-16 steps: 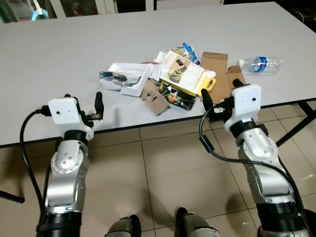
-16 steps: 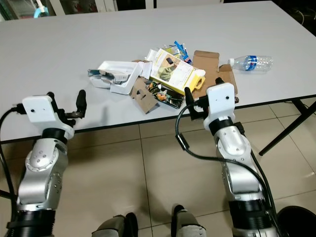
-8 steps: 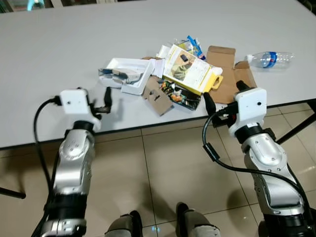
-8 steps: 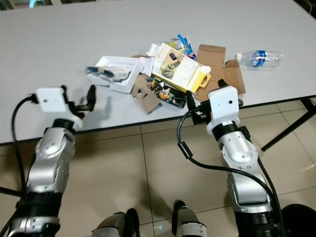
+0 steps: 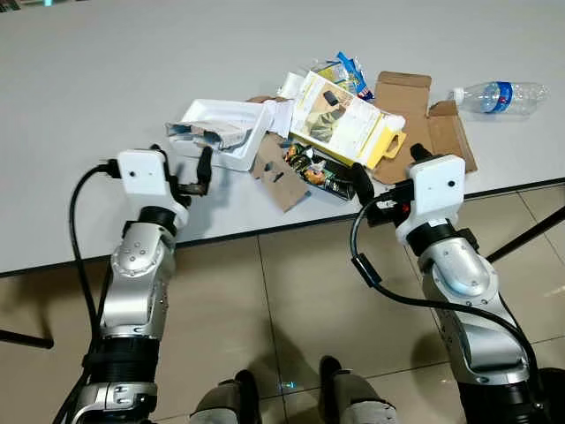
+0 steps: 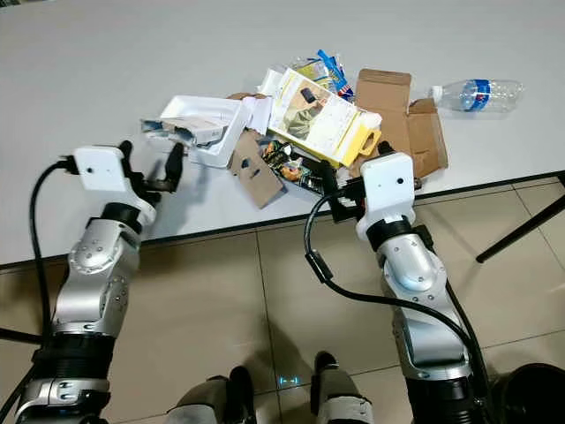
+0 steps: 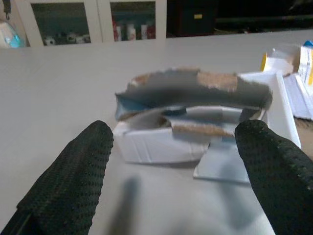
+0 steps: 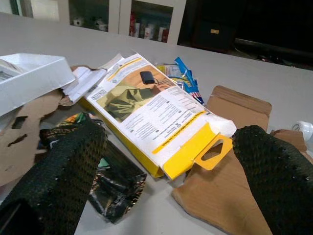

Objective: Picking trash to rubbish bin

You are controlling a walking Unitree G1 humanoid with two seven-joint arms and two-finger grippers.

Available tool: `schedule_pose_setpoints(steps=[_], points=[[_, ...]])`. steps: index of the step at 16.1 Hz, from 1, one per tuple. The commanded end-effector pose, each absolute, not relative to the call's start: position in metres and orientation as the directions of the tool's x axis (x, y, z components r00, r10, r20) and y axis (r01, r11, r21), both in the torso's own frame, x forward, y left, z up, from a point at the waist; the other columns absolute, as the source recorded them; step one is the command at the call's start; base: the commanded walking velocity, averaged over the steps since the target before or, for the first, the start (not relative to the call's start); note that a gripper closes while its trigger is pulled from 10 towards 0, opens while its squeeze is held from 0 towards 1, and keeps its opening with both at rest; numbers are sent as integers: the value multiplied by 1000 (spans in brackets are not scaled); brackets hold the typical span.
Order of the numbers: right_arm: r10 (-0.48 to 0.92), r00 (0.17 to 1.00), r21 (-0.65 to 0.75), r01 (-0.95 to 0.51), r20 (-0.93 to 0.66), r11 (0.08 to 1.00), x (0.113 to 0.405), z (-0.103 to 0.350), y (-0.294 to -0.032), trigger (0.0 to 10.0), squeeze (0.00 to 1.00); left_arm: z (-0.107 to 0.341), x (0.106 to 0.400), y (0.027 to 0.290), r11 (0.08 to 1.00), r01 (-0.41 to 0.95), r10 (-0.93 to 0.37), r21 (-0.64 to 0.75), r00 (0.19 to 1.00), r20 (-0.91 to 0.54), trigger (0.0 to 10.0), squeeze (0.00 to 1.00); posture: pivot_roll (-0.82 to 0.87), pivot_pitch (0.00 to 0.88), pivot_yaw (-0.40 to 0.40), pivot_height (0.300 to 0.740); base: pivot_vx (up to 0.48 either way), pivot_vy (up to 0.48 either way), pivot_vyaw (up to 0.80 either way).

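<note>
- While the trash is lying untouched on the table [image 5: 106, 79], both grippers are hovering at its near edge with fingers spread and nothing between them.
- The left gripper [image 7: 171, 161] is facing a torn white box [image 5: 221, 141], which is sitting just beyond the fingertips near the middle of the near edge (its ragged flap is blurred in the left wrist view).
- The right gripper [image 8: 161, 166] is pointing at a yellow carton [image 8: 151, 117] that is leaning over a dark foil wrapper [image 8: 115, 183] and beside a flattened brown cardboard piece [image 5: 415, 124].
- A plastic bottle [image 5: 494, 95] is lying apart toward the far right of the table; the bin itself I cannot place.
- Judging the step as the reach for a first grasp, each gripper is best aiming at one piece with a free edge: the white box wall on the left, the carton's hanging tab on the right.
- Closing on a loose flap alone is risking a tear or dragging the neighbours off the edge.
</note>
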State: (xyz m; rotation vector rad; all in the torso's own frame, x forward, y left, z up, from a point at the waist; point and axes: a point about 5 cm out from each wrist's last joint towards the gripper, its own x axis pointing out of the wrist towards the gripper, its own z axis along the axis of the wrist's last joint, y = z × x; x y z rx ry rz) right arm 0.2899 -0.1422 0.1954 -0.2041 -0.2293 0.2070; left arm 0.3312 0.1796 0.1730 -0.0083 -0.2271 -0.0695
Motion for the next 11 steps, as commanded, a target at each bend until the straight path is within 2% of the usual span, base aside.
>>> schedule_pose_setpoints(steps=[1, 11], points=[[225, 947, -233, -172, 228, 957, 285, 201, -140, 10000, 0, 173, 334, 177, 995, 102, -103, 18, 970, 220, 10000, 0, -203, 268, 75, 740, 0, 0, 0], [206, 949, -233, -150, 238, 961, 281, 201, -138, 10000, 0, 181, 355, 152, 977, 213, -212, 21, 951, 225, 10000, 0, -206, 276, 106, 740, 0, 0, 0]])
